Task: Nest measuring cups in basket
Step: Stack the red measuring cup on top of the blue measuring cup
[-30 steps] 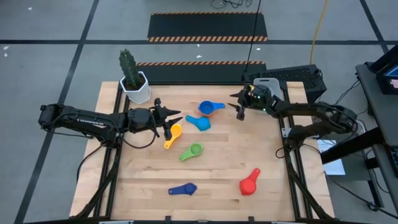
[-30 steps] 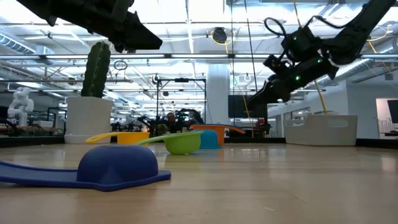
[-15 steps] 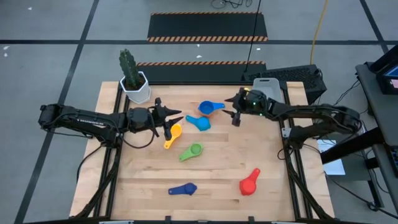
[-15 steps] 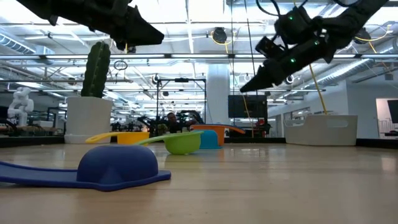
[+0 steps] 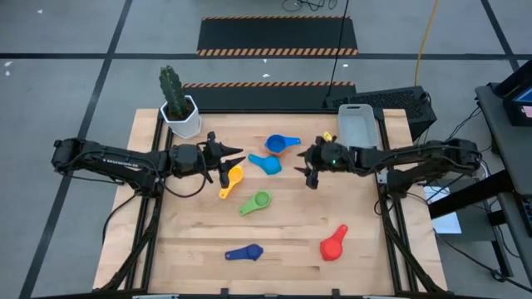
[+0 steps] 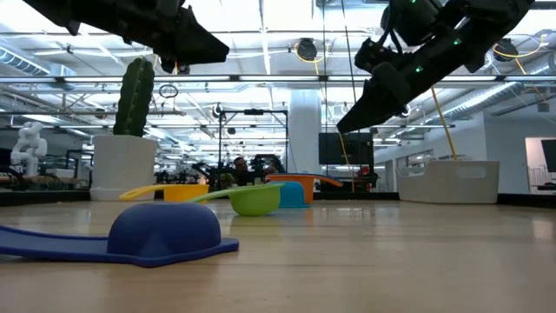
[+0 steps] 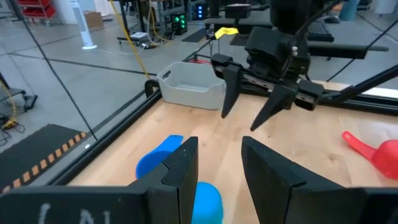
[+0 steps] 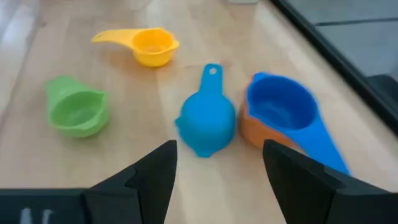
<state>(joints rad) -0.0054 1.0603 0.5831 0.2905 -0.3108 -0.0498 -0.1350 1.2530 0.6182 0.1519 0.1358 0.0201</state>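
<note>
Seven measuring cups lie on the table. A blue cup sits in the orange cup. Beside them is a light blue cup, bowl down. The yellow cup and green cup rest upright, the red cup and dark blue cup nearer the near edge. The grey basket stands at the far right. My right gripper hovers open, just right of the light blue cup. My left gripper hangs open above the yellow cup.
A white hexagonal pot with a cactus stands at the far left corner. Bare wood lies between the green cup and the red cup. The two grippers face each other across the cluster of cups.
My right gripper has swung away from the basket toward the table's left and near side, ending beside the light blue cup. Its fingers have stayed open. The cups have not moved.
</note>
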